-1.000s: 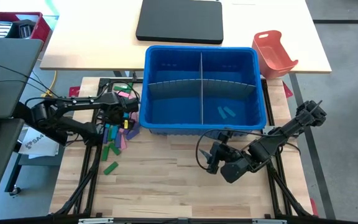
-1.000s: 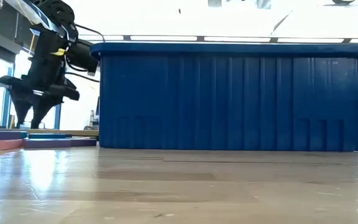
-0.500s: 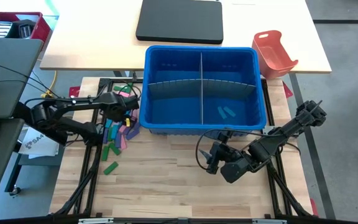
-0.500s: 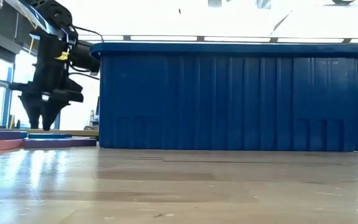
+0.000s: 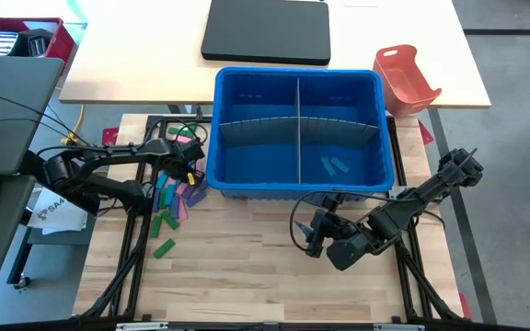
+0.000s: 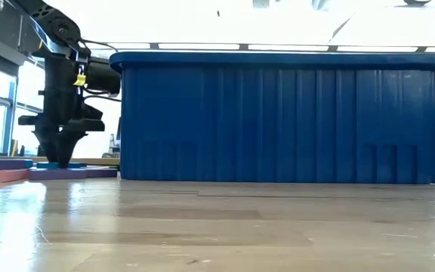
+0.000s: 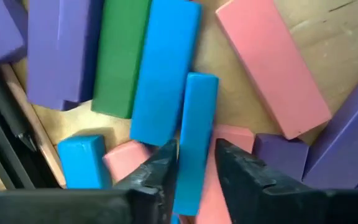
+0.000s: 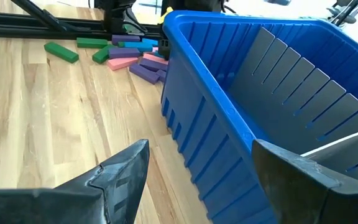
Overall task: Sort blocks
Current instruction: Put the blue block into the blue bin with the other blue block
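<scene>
Left wrist view: left gripper [image 7: 194, 165] down in block pile [image 5: 175, 188] beside blue bin [image 5: 297, 133], fingers straddling blue block [image 7: 194, 140], closing for pickup. Right gripper [image 8: 197, 171] parked, jaws apart.

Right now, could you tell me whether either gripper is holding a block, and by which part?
The left gripper has its fingers either side of a blue block, near one end, down in the pile; whether they grip it cannot be told. The right gripper is open and holds nothing.
</scene>
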Robot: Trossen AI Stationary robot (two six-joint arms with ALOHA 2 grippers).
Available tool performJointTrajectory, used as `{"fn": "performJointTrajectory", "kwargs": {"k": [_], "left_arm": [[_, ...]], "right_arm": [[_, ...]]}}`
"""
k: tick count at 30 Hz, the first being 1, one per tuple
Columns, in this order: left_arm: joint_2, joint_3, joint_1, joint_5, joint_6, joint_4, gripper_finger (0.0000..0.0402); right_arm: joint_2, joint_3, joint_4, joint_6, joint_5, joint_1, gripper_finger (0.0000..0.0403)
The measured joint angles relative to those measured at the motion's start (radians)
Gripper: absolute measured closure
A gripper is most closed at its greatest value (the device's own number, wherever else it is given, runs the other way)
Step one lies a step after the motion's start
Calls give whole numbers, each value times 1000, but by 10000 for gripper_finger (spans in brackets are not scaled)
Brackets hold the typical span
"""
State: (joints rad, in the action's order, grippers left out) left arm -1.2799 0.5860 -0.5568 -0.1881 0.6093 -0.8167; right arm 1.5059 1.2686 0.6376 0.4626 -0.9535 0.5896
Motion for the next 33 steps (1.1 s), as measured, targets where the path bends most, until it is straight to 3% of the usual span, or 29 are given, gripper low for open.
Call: {"fn": "performJointTrajectory", "kwargs": {"k": [5,11,18,33], "left_arm": [[-1,0,0,-13,-19,17,362],[22,-1,3,-22,-19,3,362],[102,52,3,-38,-4,-135,362],[421,337,51,-102,-50,-189,361]], "right_arm": [[0,0,0,0,0,0,123],[0,0,0,0,0,0,123],[0,0,-1,0,0,0,123],[0,0,-111,-106,2,-1,123]]}}
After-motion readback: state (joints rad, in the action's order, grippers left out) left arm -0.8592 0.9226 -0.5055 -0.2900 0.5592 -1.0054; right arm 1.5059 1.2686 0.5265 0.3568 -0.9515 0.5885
